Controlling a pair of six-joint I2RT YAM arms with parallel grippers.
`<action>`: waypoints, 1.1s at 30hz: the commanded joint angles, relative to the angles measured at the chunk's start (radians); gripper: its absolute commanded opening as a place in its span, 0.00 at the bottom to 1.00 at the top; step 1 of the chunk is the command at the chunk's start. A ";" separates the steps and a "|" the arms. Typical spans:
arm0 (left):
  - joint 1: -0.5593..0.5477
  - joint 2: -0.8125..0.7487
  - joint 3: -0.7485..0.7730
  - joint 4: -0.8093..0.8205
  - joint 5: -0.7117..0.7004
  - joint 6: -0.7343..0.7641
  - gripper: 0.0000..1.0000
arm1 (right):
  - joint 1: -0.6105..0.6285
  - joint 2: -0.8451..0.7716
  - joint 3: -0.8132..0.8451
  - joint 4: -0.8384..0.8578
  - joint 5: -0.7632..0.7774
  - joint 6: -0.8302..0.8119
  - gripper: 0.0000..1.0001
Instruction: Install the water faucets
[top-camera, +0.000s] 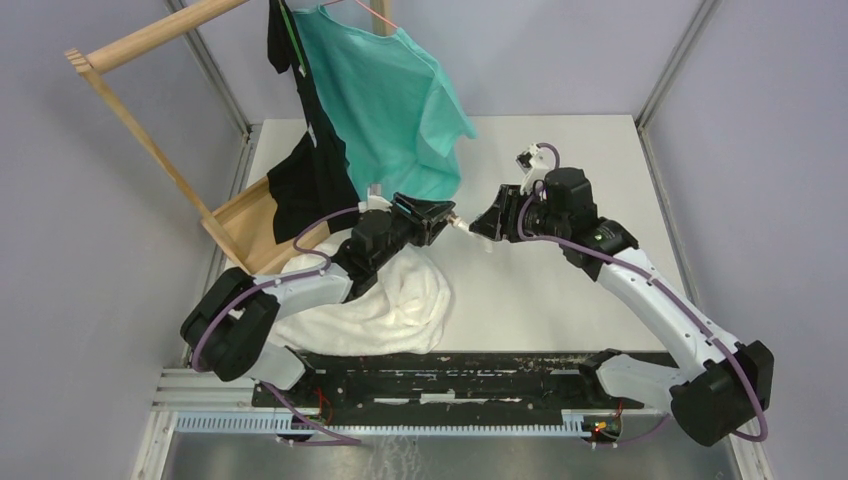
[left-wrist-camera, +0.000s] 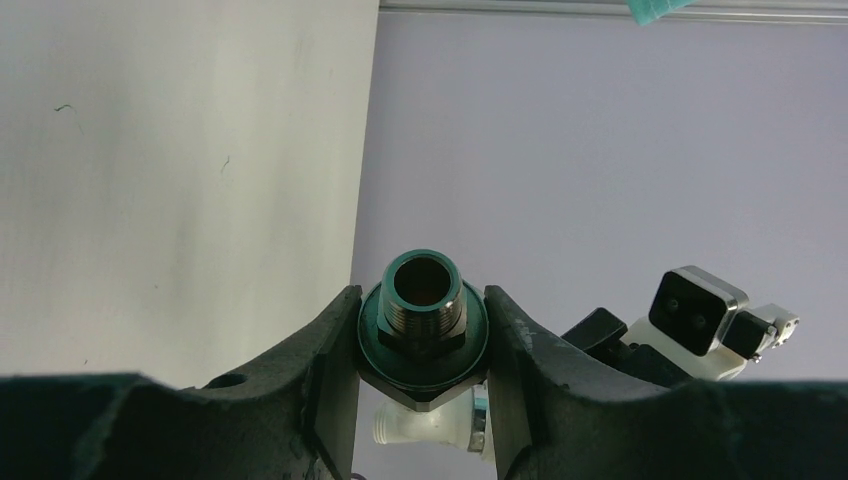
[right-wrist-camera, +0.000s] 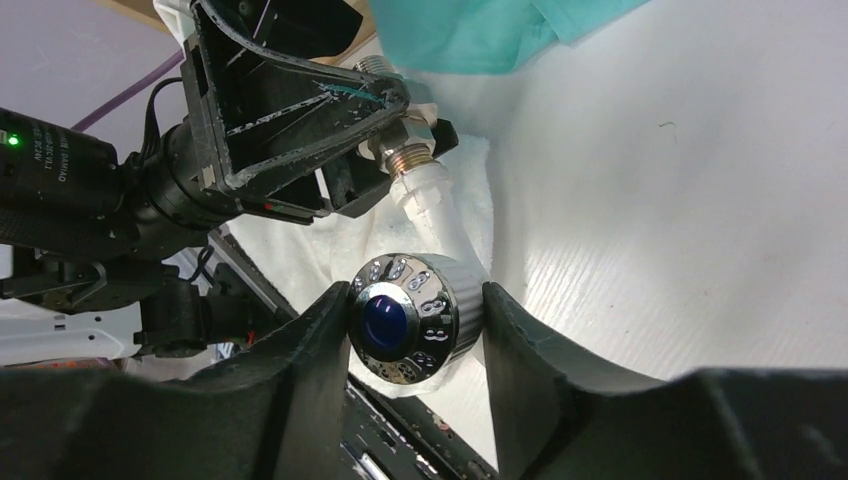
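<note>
Teal shirt (top-camera: 390, 100), white towel (top-camera: 390, 300) crowd left side; left pincer (left-wrist-camera: 423, 303) clamps threaded fitting (left-wrist-camera: 423, 325), right pincer (right-wrist-camera: 415, 300) clamps blue-dotted faucet knob (right-wrist-camera: 408, 322).

White spout (left-wrist-camera: 420, 426) mostly hidden behind threaded fitting (left-wrist-camera: 424, 322); teal shirt (top-camera: 390, 100) cropped at top.

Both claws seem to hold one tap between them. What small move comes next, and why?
Probably the right gripper twists the chrome knob, screwing its white stem into the threaded fitting that the left gripper clamps: the two parts already meet end to end, each pinched firmly.
</note>
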 joint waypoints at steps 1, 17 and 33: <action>0.003 -0.009 0.029 0.147 0.031 -0.036 0.03 | -0.002 0.006 -0.012 0.084 -0.021 0.062 0.36; 0.005 0.006 -0.008 0.328 0.113 -0.030 0.03 | -0.116 0.242 -0.292 0.924 -0.450 0.968 0.20; 0.006 -0.036 -0.015 0.303 0.109 -0.006 0.03 | -0.140 0.063 -0.107 0.189 -0.320 0.427 0.84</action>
